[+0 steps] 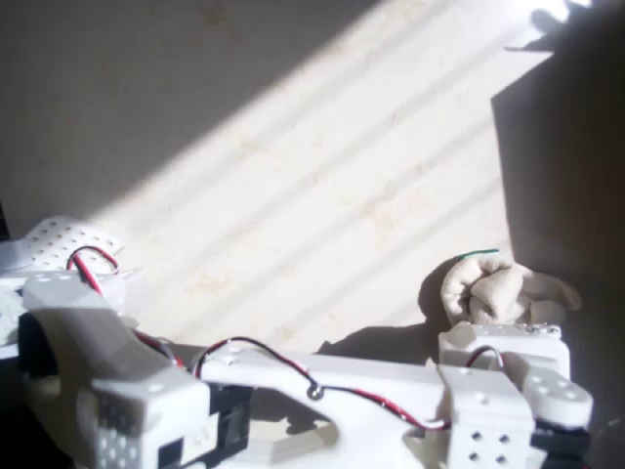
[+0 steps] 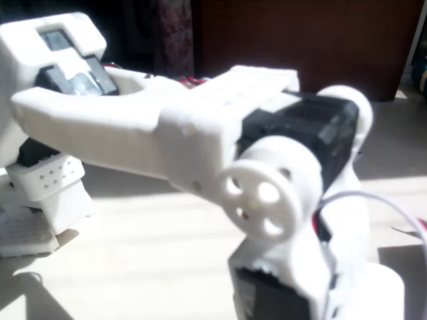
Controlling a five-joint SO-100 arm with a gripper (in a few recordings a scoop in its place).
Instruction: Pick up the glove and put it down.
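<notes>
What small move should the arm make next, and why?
Probably raise the end effector slightly to see if the glove comes along. In the overhead view the bunched glove lies on the table right at the wrist, but whether the fingers already grip it, I cannot tell.

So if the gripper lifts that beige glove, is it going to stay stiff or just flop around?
Probably floppy: the glove looks like soft fabric, bunched into rounded folds in the overhead view, so loose parts would likely droop. It also looks light for its size. It seems unlikely to roll or slip, since crumpled cloth tends to stay put. Whether the gripper is closed on it, I cannot tell.
</notes>
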